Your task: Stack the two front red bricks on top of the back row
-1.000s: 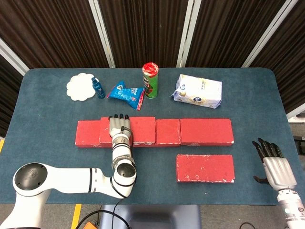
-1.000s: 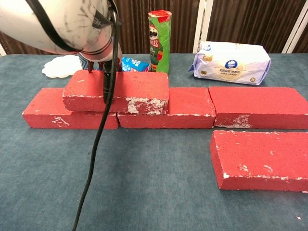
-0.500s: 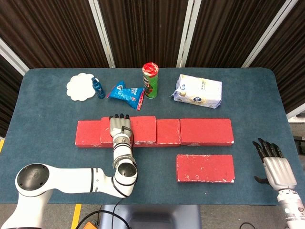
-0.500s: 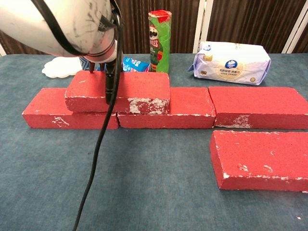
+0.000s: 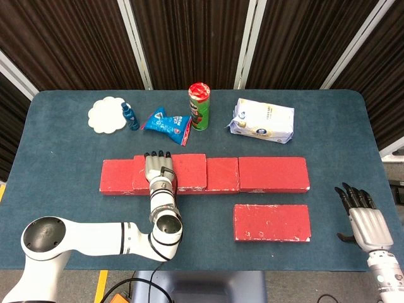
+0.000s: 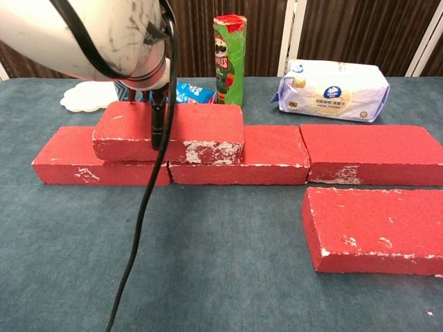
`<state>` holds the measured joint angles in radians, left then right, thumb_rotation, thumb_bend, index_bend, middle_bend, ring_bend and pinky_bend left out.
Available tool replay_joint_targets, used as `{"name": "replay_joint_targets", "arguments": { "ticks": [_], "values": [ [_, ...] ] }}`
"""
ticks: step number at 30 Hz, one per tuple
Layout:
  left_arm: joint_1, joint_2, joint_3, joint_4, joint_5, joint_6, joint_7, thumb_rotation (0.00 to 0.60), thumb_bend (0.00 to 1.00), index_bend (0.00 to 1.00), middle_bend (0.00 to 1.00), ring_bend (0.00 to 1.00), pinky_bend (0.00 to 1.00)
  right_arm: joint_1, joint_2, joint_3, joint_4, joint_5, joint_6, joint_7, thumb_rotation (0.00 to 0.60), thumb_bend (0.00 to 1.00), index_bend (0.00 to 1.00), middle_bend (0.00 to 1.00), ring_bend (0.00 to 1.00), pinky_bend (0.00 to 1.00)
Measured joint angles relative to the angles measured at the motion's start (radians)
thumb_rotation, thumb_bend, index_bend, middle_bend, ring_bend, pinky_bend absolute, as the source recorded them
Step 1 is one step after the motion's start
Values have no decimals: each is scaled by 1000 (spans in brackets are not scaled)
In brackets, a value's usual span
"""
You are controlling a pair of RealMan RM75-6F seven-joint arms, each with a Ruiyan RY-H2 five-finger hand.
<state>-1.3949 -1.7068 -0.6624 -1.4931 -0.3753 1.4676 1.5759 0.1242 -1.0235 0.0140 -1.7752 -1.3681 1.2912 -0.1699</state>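
One red brick lies on top of the back row, across the joint between the left brick and the middle brick. My left hand grips its left half, fingers reaching over the far edge; in the chest view my forearm hides most of the hand. The second front brick lies flat on the table before the right back brick. My right hand hovers open at the table's right edge, apart from every brick.
Behind the row stand a green Pringles can, a white tissue pack, a blue snack bag, a small blue bottle and a white coaster. A black cable hangs from my left arm.
The stacked brick still lies on the back row under my left hand. The right hand has not moved.
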Motion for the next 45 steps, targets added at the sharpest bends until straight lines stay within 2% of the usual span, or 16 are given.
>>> {"name": "replay_joint_targets", "arguments": {
  "ticks": [8, 45],
  "values": [
    [7, 0, 9, -5, 15, -10, 2, 600, 221, 0, 0, 0, 68, 1, 1, -2, -1, 0, -3, 0, 600, 0, 99, 77, 92, 0],
    [17, 9, 16, -10, 9, -29, 14, 600, 190, 0, 0, 0, 56, 5, -1, 0, -8, 16, -11, -9, 600, 0, 106, 77, 93, 0]
  ]
}}
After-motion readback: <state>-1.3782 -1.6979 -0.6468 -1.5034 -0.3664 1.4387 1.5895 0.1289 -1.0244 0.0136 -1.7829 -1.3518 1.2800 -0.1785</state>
